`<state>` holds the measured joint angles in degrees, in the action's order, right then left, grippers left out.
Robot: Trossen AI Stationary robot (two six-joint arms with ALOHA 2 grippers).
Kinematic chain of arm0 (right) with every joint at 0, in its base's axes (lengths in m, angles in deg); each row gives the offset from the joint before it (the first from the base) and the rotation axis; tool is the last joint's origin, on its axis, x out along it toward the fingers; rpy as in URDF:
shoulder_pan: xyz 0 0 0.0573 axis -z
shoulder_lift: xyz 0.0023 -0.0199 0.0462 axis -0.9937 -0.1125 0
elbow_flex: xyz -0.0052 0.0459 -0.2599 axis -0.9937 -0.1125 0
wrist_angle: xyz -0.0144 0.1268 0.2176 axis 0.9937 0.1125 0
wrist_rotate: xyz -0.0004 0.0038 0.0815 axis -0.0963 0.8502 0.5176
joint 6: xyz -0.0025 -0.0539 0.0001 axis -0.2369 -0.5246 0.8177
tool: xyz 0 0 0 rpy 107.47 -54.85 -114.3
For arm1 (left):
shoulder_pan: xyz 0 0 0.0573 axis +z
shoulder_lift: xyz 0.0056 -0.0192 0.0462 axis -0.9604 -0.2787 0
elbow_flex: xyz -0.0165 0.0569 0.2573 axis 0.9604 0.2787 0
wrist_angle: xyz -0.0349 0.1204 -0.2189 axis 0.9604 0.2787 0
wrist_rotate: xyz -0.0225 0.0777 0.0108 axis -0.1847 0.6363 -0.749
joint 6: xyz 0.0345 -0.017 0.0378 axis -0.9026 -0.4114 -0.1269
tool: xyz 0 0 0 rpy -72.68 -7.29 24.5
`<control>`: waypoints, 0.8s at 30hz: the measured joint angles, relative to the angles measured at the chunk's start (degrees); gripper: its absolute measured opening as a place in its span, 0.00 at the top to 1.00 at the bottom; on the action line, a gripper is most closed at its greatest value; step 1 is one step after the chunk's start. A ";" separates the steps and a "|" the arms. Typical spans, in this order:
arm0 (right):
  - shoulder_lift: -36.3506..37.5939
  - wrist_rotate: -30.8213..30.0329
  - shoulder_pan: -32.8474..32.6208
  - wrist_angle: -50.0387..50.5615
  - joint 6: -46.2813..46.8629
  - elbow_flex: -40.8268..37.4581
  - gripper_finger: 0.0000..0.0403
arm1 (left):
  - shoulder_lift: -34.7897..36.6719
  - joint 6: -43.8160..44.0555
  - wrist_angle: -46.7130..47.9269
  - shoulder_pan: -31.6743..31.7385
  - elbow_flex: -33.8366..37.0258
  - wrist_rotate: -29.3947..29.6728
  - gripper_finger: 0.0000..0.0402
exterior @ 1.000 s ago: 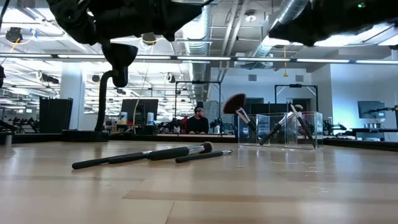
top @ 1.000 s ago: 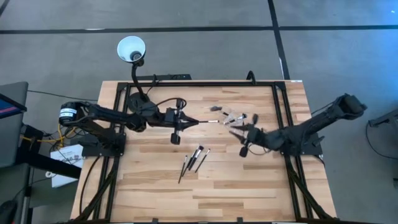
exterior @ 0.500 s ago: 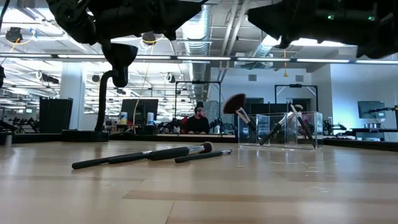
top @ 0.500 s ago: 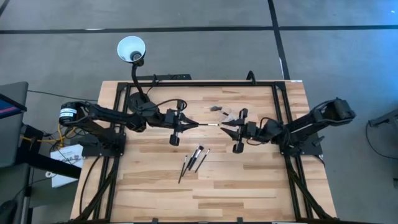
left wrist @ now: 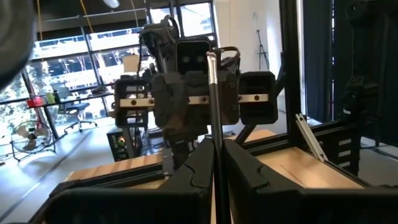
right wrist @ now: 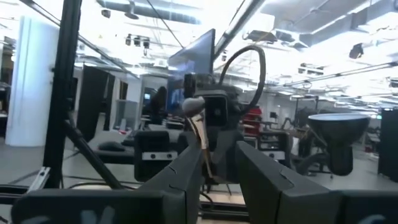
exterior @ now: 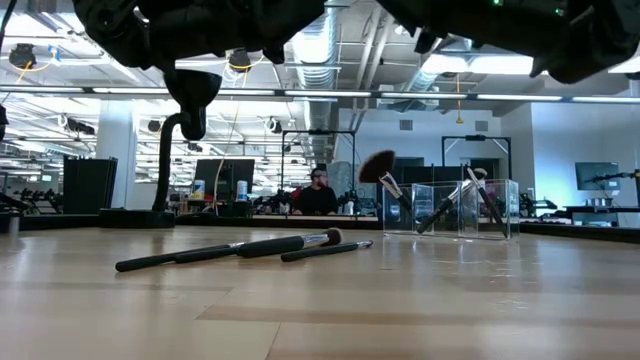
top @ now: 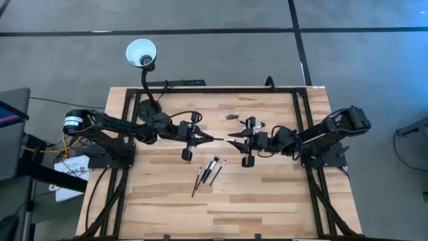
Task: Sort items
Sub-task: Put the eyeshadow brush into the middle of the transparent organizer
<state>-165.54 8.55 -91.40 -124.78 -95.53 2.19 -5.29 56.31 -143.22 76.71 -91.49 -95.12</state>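
Several brushes [exterior: 440,208] stand in the holder [exterior: 450,208] — four lie loose [top: 208,171]. Left gripper [top: 200,136] clamps one brush [left wrist: 213,112]; right gripper [top: 234,139], fingers apart, faces it mid-table.

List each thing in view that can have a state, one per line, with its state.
left gripper: shut on the held brush, above the table.
held brush: clamped by its handle, tip toward the right gripper.
right gripper: open, facing the brush tip.
loose brushes: four, lying flat on the table.
clear holder: upright, brushes leaning inside.
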 joint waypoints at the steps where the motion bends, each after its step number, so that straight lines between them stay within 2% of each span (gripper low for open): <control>1: 0.00 0.12 0.00 0.06 -0.05 0.17 0.78 | 0.00 0.02 0.00 -0.02 0.00 0.04 0.95; 5: 0.09 0.21 0.02 0.25 -1.46 0.28 0.78 | 0.00 0.04 0.36 -0.02 0.02 0.04 0.95; 9: 0.15 2.94 0.02 0.05 -1.50 0.28 0.78 | -0.04 0.18 1.27 -0.02 0.11 0.77 0.95; 18: 0.20 3.10 0.13 -0.25 -1.53 0.28 0.78 | -0.09 1.31 2.13 -0.02 0.11 1.60 0.95; 21: 0.22 2.75 0.13 -0.25 -1.55 0.28 0.82 | -0.09 1.33 2.36 0.00 0.11 1.60 0.95; 24: 0.22 2.62 0.15 -0.22 -1.54 0.28 0.91 | -0.07 1.31 2.34 -0.02 0.11 1.60 0.94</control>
<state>-165.32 11.17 -91.24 -125.00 -97.07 2.47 -5.35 57.62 -140.88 76.69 -91.38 -93.52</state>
